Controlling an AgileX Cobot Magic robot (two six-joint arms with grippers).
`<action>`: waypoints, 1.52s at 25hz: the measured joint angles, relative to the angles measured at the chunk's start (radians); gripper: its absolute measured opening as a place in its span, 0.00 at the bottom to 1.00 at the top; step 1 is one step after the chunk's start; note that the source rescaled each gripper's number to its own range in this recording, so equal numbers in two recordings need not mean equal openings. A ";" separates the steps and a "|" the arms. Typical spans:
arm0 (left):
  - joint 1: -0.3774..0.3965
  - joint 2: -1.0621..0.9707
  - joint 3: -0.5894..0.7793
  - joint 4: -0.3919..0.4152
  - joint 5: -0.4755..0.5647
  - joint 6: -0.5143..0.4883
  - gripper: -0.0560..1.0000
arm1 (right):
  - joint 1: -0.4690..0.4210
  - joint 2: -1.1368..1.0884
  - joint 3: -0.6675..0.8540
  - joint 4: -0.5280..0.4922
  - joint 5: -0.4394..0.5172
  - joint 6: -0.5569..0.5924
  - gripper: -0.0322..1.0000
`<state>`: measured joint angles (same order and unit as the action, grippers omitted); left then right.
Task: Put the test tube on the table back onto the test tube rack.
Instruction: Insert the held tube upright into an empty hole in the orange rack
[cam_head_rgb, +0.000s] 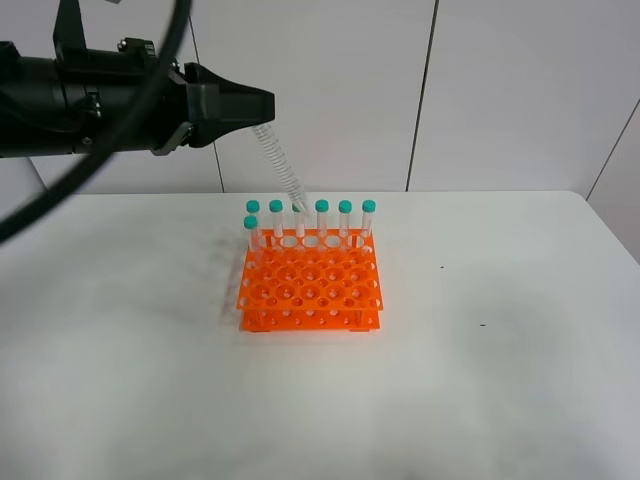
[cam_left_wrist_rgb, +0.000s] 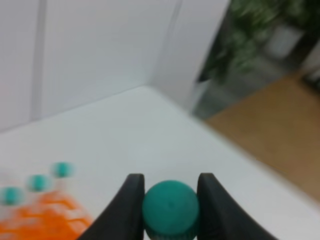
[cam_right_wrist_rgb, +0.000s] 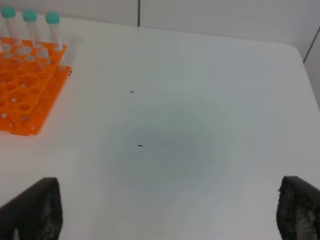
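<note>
My left gripper (cam_head_rgb: 262, 108) hangs high above the back of the orange test tube rack (cam_head_rgb: 310, 296) and is shut on the test tube (cam_head_rgb: 281, 166). The tube slants down to the right, its tip in the air well above the rack. In the left wrist view the teal cap (cam_left_wrist_rgb: 171, 207) sits clamped between the black fingers (cam_left_wrist_rgb: 131, 205), with the rack (cam_left_wrist_rgb: 45, 222) blurred below. Several capped tubes (cam_head_rgb: 345, 220) stand in the back row. My right gripper (cam_right_wrist_rgb: 165, 212) is open and empty over the bare table (cam_right_wrist_rgb: 170, 145).
The rack (cam_right_wrist_rgb: 25, 100) lies to one side of the right gripper, with three capped tubes (cam_right_wrist_rgb: 52, 30) at its far edge. The white table (cam_head_rgb: 500, 350) ends at a pale wall behind. The left arm's black cable (cam_head_rgb: 60, 200) loops at the left.
</note>
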<state>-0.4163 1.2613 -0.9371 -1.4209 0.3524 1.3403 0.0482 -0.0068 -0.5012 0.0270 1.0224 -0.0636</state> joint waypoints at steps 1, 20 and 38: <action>-0.007 0.000 -0.009 0.070 -0.022 -0.029 0.07 | 0.000 0.000 0.000 0.000 0.000 0.000 0.96; -0.201 0.244 0.044 1.545 -0.625 -1.340 0.07 | 0.000 0.000 0.000 0.001 0.000 0.000 0.96; -0.075 0.553 -0.157 1.534 -0.660 -1.408 0.07 | 0.000 0.000 0.000 0.001 0.000 0.000 0.96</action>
<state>-0.4911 1.8140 -1.0945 0.1134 -0.3072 -0.0682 0.0482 -0.0068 -0.5012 0.0279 1.0224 -0.0636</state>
